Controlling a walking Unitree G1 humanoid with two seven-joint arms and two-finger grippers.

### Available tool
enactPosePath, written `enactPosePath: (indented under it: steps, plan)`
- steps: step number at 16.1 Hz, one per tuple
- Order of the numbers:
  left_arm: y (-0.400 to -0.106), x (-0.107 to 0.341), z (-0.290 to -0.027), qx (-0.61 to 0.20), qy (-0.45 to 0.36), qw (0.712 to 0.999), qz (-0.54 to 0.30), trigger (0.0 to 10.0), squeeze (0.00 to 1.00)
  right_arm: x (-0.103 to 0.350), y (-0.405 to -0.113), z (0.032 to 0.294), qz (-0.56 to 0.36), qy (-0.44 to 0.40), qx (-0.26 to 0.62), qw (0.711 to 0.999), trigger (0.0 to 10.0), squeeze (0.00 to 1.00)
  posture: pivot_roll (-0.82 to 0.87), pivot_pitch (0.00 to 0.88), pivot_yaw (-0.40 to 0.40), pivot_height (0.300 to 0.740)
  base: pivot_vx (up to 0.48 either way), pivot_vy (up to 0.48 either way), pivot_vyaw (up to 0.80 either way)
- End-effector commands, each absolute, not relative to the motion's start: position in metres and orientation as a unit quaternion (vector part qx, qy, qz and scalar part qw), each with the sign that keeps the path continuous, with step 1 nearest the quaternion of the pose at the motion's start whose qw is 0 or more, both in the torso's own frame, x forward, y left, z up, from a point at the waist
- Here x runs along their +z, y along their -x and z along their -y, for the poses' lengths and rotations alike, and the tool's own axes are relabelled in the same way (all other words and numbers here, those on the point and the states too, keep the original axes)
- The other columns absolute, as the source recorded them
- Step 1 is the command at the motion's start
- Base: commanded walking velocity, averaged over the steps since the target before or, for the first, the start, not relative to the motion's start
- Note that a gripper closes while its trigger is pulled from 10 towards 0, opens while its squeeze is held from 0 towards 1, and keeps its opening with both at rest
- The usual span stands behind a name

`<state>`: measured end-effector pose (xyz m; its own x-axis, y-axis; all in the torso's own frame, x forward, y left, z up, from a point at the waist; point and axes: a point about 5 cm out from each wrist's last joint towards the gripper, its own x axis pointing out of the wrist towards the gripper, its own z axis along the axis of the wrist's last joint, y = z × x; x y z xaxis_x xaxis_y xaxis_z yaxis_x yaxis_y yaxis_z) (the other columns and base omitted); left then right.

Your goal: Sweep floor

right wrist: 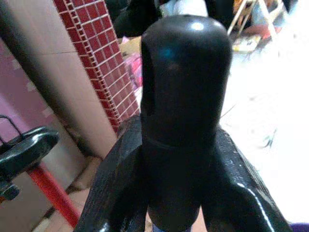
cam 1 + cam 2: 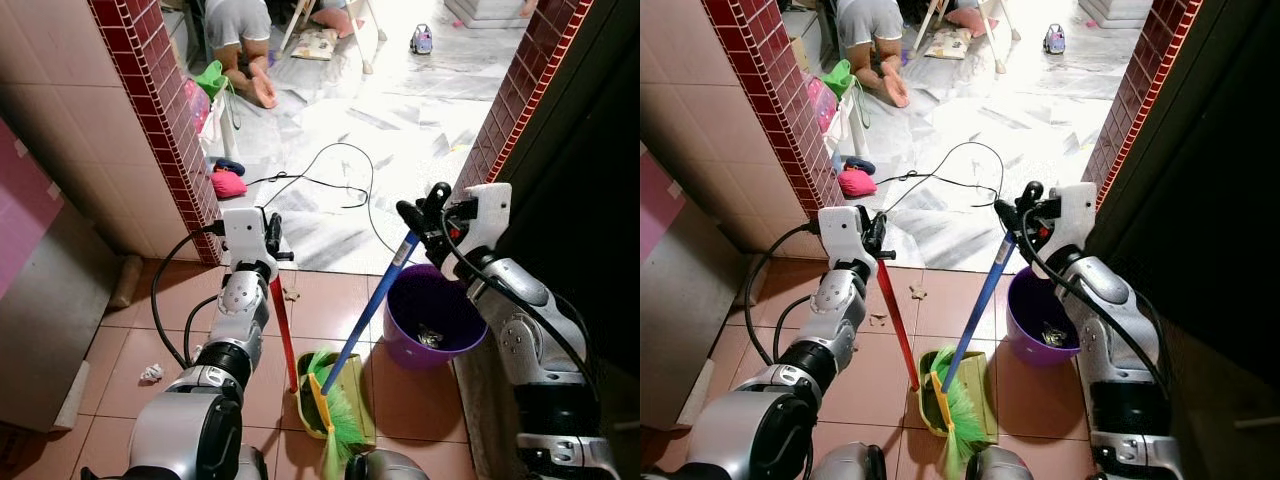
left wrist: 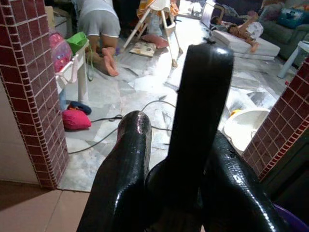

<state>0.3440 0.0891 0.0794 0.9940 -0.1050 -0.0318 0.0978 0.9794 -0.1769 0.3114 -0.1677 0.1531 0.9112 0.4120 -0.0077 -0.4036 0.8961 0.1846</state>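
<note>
Standing at a doorway between two red-tiled pillars (image 2: 160, 110), you look down on a terracotta tile floor (image 2: 330, 300) that gives way to pale marble beyond, where a person (image 2: 240, 40) kneels. Just beside your right arm sits a purple bucket (image 2: 432, 318) with scraps inside. Your right gripper (image 2: 420, 218) is clamped on the black cap of the broom (image 2: 365, 315); its blue handle runs long and slanted, top toward the right gripper, green bristles (image 2: 340, 420) pointing down toward you and resting in the dustpan (image 2: 355, 395). Your left gripper (image 2: 272, 238) is closed around the top of the dustpan's red handle (image 2: 283, 330), which slants down to the green pan on the floor between your arms. A black cable (image 2: 330, 180) loops across the marble. A crumpled white scrap (image 2: 151, 373) lies on the tiles to your left, and smaller crumbs (image 2: 291, 294) lie near the red handle.
</note>
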Motion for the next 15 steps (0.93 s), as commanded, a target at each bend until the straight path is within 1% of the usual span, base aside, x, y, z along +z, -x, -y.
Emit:
enactPosePath:
  steps: [1, 2, 5, 6, 7, 8, 9, 11, 14, 15]
  plan:
    - [-0.346, 0.086, -0.079, -0.061, 0.117, 0.991, -0.013, 10.0, 0.0, 0.172, -0.316, 0.17, 0.038, -0.035, 0.187, 0.981, 10.0, 0.0, -0.19, 0.077, 0.034, 0.74, 0.0, 0.0, 0.0]
    - [-0.348, 0.09, -0.079, -0.06, 0.124, 0.99, -0.003, 10.0, 0.0, 0.181, -0.319, 0.172, 0.064, -0.039, 0.169, 0.983, 10.0, 0.0, -0.19, 0.074, 0.042, 0.74, 0.0, 0.0, 0.0]
    - [-0.353, 0.105, -0.086, -0.049, 0.117, 0.991, 0.038, 10.0, 0.0, 0.205, -0.323, 0.178, 0.122, -0.008, 0.126, 0.984, 10.0, 0.0, -0.2, 0.048, 0.059, 0.74, 0.0, 0.0, 0.0]
    - [-0.355, 0.108, -0.09, -0.045, 0.114, 0.991, 0.047, 10.0, 0.0, 0.208, -0.323, 0.182, 0.131, -0.008, 0.112, 0.985, 10.0, 0.0, -0.21, 0.033, 0.059, 0.74, 0.0, 0.0, 0.0]
    - [-0.356, 0.11, -0.095, -0.042, 0.112, 0.992, 0.052, 10.0, 0.0, 0.209, -0.325, 0.185, 0.128, -0.031, 0.104, 0.986, 10.0, 0.0, -0.21, 0.007, 0.048, 0.74, 0.0, 0.0, 0.0]
    - [-0.356, 0.11, -0.097, -0.04, 0.11, 0.992, 0.054, 10.0, 0.0, 0.209, -0.325, 0.187, 0.126, -0.041, 0.102, 0.986, 10.0, 0.0, -0.22, 0.004, 0.046, 0.74, 0.0, 0.0, 0.0]
    - [-0.356, 0.11, -0.105, -0.032, 0.096, 0.993, 0.06, 10.0, 0.0, 0.213, -0.328, 0.19, 0.127, -0.047, 0.1, 0.986, 10.0, 0.0, -0.22, 0.0, 0.036, 0.74, 0.0, 0.0, 0.0]
    - [-0.354, 0.109, -0.115, -0.014, 0.08, 0.994, 0.068, 10.0, 0.0, 0.222, -0.332, 0.197, 0.144, -0.027, 0.091, 0.985, 10.0, 0.0, -0.21, 0.0, 0.035, 0.74, 0.0, 0.0, 0.0]
    - [-0.351, 0.112, -0.128, 0.0, 0.062, 0.994, 0.088, 10.0, 0.0, 0.236, -0.331, 0.203, 0.188, 0.032, 0.072, 0.979, 10.0, 0.0, -0.19, 0.0, 0.055, 0.74, 0.0, 0.0, 0.0]
    - [-0.351, 0.112, -0.13, 0.0, 0.061, 0.994, 0.089, 10.0, 0.0, 0.235, -0.33, 0.203, 0.188, 0.029, 0.066, 0.979, 10.0, 0.0, -0.19, 0.0, 0.056, 0.74, 0.0, 0.0, 0.0]
